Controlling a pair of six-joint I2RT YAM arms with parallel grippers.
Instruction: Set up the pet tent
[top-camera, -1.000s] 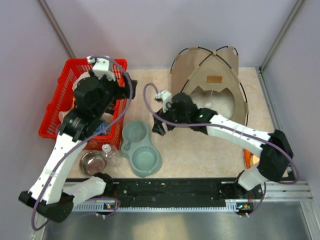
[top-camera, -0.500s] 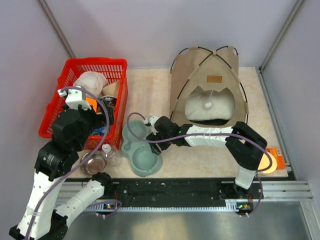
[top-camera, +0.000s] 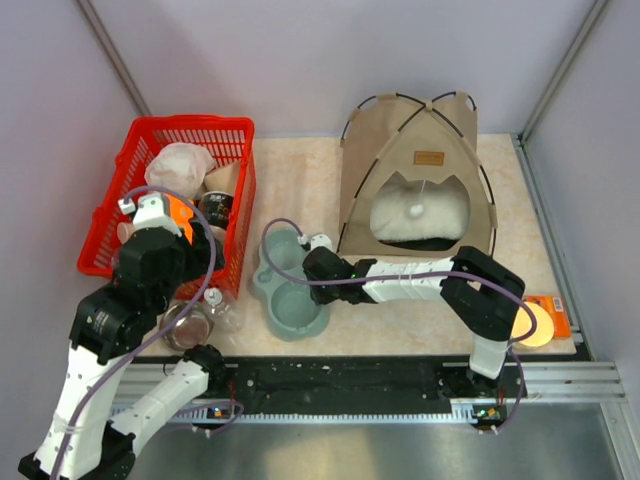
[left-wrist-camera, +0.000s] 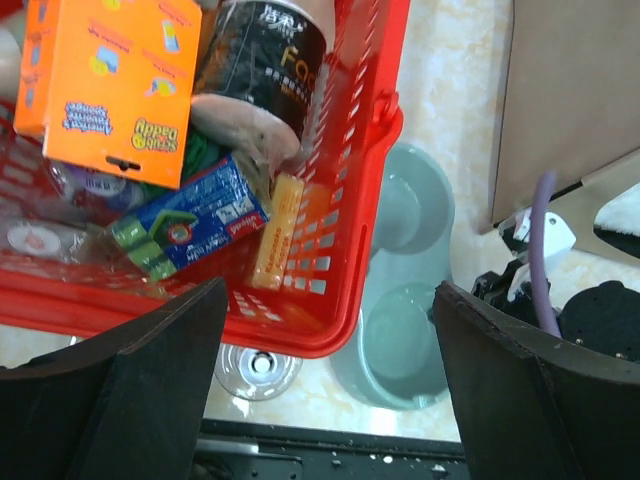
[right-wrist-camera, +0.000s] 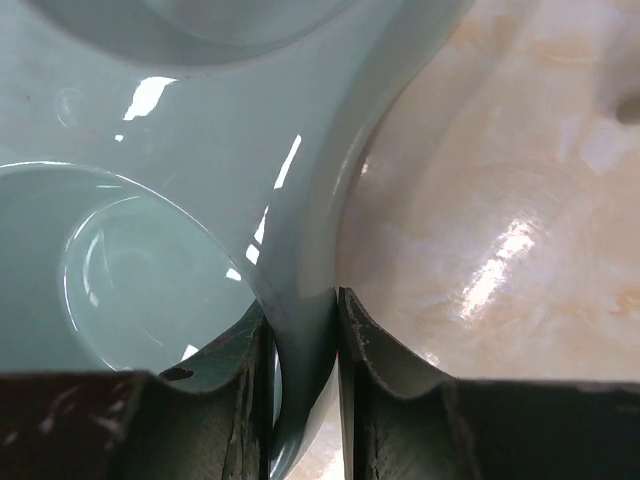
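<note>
The pet tent (top-camera: 420, 140) stands upright at the back right: tan fabric, dark poles, a brown label (top-camera: 428, 157) over a cat-head doorway. A white pompom (top-camera: 415, 211) hangs in the doorway, in front of a fluffy cushion (top-camera: 445, 215) inside. A tan tent panel (left-wrist-camera: 575, 90) shows in the left wrist view. My right gripper (right-wrist-camera: 303, 330) is left of the tent, shut on the rim of a grey-green double pet bowl (right-wrist-camera: 290, 200). One finger is inside the basin and one outside. My left gripper (left-wrist-camera: 330, 290) hangs open over the near corner of the red basket (left-wrist-camera: 340, 230), holding nothing.
The red basket (top-camera: 110, 215) at the left holds boxes, packets and a bag. A steel bowl (top-camera: 185, 325) and a clear bottle (top-camera: 222, 310) stand in front of it, left of the double bowl (top-camera: 290, 300). An orange disc and packet (top-camera: 535, 325) lie at the front right.
My right gripper came down and toward the near edge to the double bowl, and closed on its rim. My left arm drew back from the basket toward the near edge.
</note>
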